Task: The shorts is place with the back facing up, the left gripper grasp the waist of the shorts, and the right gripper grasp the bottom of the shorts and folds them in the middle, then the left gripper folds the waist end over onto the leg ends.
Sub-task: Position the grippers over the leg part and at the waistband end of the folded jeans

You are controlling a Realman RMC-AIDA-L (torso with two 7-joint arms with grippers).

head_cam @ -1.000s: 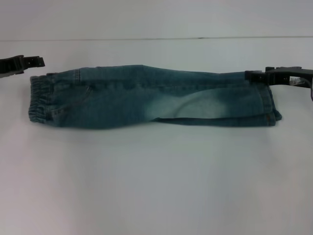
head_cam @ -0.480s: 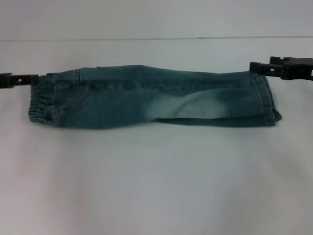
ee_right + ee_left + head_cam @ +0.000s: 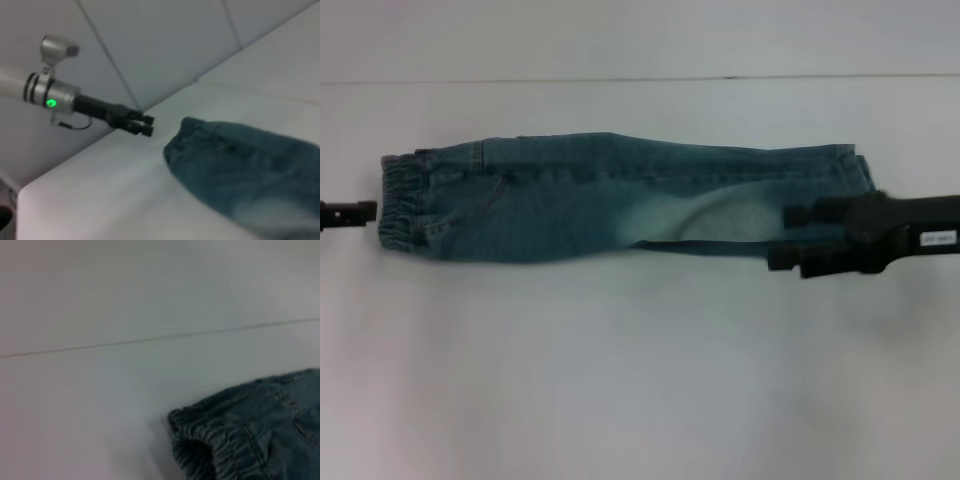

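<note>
Right tool, jaws parted, hovers over the shorts' leg ends; left tool, grip unclear, sits beside the waistband near the counter's left edge.

Shorts: blue washed denim, folded lengthwise into one long narrow band, lying flat across the white worktop. Gathered elastic waist at robot's left end; leg hems at the right end. Pale faded patch mid-length.
</note>
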